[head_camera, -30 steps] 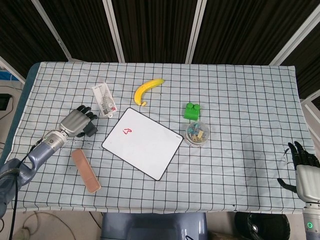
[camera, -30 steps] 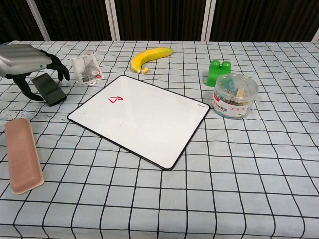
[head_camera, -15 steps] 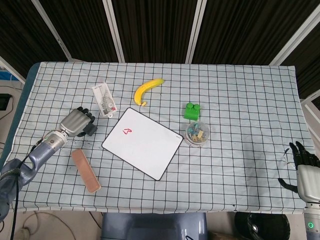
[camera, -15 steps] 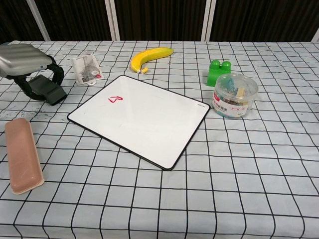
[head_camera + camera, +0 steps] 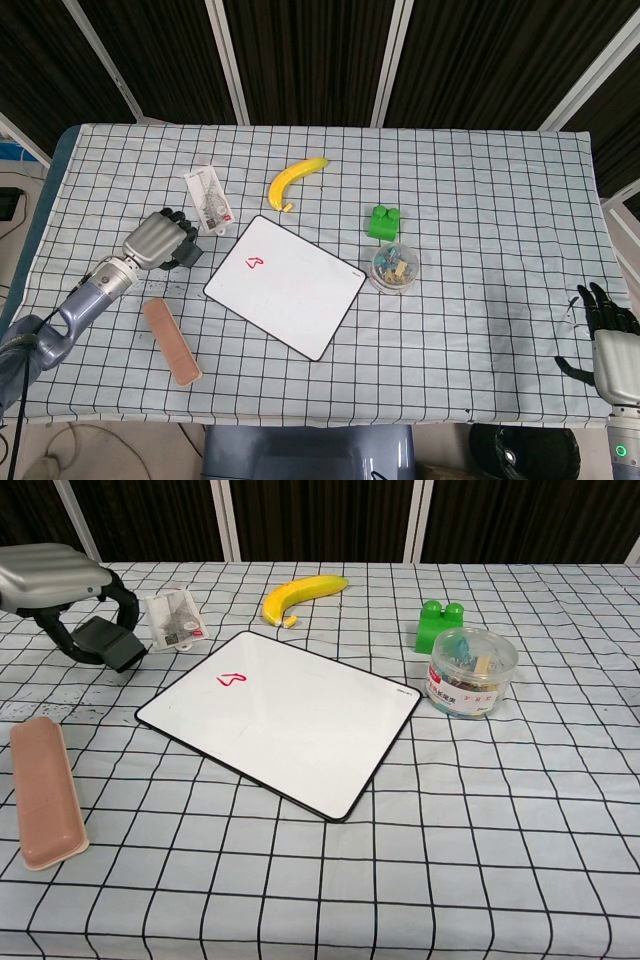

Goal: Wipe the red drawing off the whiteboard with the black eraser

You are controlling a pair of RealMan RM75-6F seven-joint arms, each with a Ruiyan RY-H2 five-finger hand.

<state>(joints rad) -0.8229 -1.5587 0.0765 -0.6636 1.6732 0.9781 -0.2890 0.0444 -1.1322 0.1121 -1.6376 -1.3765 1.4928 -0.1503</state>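
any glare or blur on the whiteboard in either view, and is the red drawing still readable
Head view: the whiteboard is evenly lit, no hot spot, and the red drawing is small but sharp. Chest view: a faint soft sheen across the board, no washout, and the drawing reads clearly. Neither view is blurred.

table [image 5: 480, 180]: checked cloth | wall [image 5: 300, 50]: dark panels, pale struts | floor: barely visible

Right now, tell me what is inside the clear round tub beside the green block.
The clear tub holds small colourful items, yellow, blue and pink, possibly clips. Its label band hides the lower contents.
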